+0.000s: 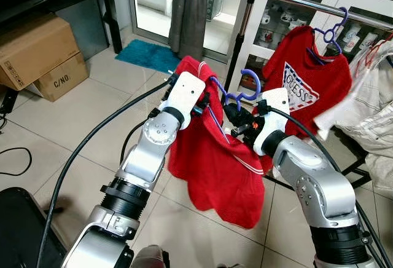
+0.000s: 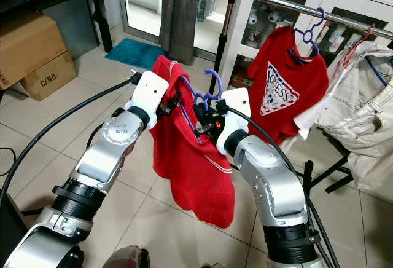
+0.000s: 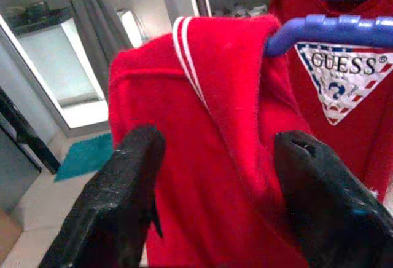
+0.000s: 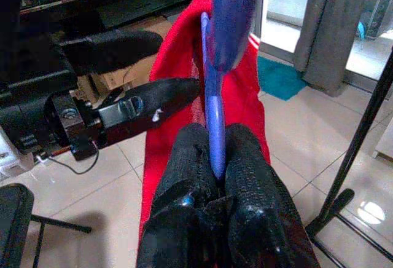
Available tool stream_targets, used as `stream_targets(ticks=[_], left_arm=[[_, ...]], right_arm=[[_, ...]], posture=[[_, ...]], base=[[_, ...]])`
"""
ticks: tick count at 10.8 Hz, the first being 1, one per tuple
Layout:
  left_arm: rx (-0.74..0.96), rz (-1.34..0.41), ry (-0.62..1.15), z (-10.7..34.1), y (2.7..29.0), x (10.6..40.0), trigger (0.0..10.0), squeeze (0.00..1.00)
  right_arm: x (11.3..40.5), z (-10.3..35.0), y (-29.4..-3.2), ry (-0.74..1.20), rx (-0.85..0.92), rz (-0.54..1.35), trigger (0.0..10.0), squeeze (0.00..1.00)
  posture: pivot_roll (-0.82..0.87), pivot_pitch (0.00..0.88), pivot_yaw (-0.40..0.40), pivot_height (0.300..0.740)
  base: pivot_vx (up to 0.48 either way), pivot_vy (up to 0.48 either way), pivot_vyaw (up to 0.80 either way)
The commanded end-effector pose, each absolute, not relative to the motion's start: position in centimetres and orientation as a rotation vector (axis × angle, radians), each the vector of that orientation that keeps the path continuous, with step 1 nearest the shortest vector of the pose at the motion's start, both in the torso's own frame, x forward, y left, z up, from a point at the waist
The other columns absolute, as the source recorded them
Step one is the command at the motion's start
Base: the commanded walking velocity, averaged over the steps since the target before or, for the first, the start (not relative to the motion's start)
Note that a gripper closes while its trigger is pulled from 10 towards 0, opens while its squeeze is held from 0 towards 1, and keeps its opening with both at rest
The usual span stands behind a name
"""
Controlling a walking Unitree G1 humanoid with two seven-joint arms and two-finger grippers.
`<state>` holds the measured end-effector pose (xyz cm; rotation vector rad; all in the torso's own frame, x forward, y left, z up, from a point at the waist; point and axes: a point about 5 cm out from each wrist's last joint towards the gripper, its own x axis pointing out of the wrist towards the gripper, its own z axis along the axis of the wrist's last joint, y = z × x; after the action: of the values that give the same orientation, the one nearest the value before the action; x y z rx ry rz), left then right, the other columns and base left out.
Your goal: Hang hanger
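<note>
Right gripper point(image 4: 212, 157): both black fingers pressed together on the thin blue bar of the purple hanger point(image 1: 236, 90), just below its hook, held in front of the robot at chest height. Left gripper point(image 3: 215, 176): fingers spread wide, straddling the shoulder of the red garment point(image 1: 215, 157) draped over the hanger, not visibly pinching it. Hanger: slender plastic, judged light and fairly stiff, likely smooth enough to twist in a narrow pinch; the grip near the neck looks the sound place to hold, since it leaves the hook free. Garment: soft knit with white stripe trim, hangs limp well below the hanger; probably shifts the load to one side and may slide off the arm if tilted. Destination: metal clothes rail point(image 1: 307, 2), up and to the robot's right, well apart from the hook at present; a red printed shirt point(image 1: 307, 83) on its own blue hanger and pale clothing point(image 1: 374, 90) already occupy it. Surroundings: tiled floor point(image 1: 92, 96), cardboard boxes point(image 1: 37, 53), teal mat point(image 1: 147, 55).
</note>
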<state>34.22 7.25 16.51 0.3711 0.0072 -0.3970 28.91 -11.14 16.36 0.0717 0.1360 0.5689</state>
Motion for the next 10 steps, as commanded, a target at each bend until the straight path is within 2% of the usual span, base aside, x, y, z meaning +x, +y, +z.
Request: stream_targets(ticks=[1,10], left_arm=[[0.353,-0.405,0.01,16.81,6.98,34.41,0.0,0.0],[0.308,-0.436,0.043,16.42,7.62,35.23,0.0,0.0]], right_arm=[[29.43,17.94,-11.64,0.059,0.078,0.555,0.0,0.0],[29.46,18.6,-11.79,0.041,0.077,0.57,0.0,0.0]], posture=[[0.1,0.0,-0.069,0.74],[0.09,0.0,-0.057,0.74]], base=[[0.0,0.0,0.0],[0.0,0.0,0.0]])
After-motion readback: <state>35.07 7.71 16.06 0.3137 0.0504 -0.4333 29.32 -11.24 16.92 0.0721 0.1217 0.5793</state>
